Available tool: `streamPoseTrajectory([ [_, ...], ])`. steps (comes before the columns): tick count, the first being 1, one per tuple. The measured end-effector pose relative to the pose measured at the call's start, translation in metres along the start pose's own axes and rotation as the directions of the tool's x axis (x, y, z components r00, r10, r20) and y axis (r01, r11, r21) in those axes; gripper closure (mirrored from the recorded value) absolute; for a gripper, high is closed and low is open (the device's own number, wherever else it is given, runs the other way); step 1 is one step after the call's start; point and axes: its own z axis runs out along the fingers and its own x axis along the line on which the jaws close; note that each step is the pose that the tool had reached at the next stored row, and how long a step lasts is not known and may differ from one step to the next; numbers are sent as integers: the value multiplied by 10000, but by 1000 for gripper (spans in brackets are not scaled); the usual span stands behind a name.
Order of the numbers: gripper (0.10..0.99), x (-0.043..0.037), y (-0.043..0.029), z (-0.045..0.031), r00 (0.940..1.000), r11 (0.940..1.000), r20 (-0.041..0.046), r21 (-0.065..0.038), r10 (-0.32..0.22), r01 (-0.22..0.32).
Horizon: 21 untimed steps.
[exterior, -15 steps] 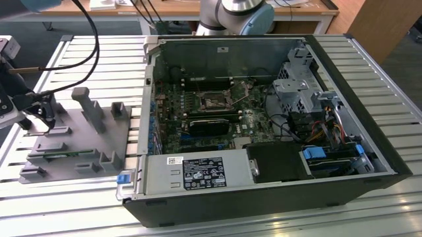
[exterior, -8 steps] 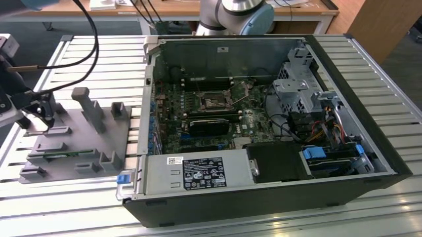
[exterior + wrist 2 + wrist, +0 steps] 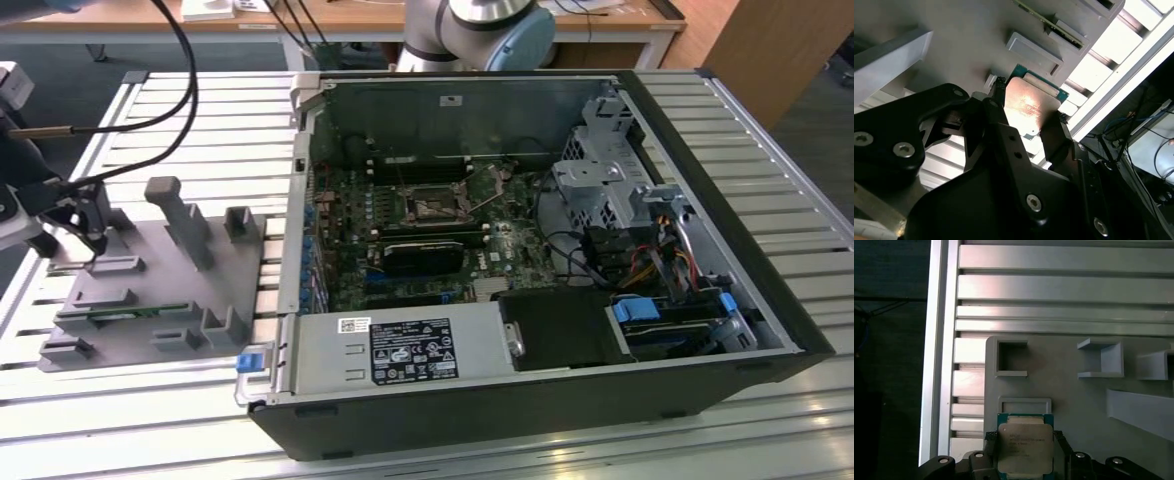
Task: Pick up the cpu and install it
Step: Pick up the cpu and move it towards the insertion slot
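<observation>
The cpu (image 3: 1024,446) is a flat square chip with a silver-grey top and a green rim. It sits between the black fingers (image 3: 989,441) of my gripper (image 3: 1024,440), which press on its two opposite edges. In the second wrist view the cpu (image 3: 1029,105) hangs just above the grey fixture plate (image 3: 954,40), near the plate's edge. In the exterior view my gripper (image 3: 74,238) is at the exterior view's left, over that plate (image 3: 160,290). It is far from the dark metal-framed socket (image 3: 434,208) on the motherboard inside the open computer case (image 3: 534,400).
The fixture plate carries raised grey holders (image 3: 180,215) and empty pockets (image 3: 1011,357). A black heatsink block (image 3: 427,255) lies just below the socket. Cables (image 3: 601,260), a drive cage (image 3: 601,180) and the power supply (image 3: 400,350) crowd the case. Black cables (image 3: 174,90) hang near my arm.
</observation>
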Motion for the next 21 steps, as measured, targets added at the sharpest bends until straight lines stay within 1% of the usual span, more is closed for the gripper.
streamPoseTrajectory([
  [12, 553, 2, 16, -154, 10000, 10000, 0, 0, 1, -1],
  [21, 553, 4, 27, -238, 10000, 10000, 0, 0, 0, 0],
])
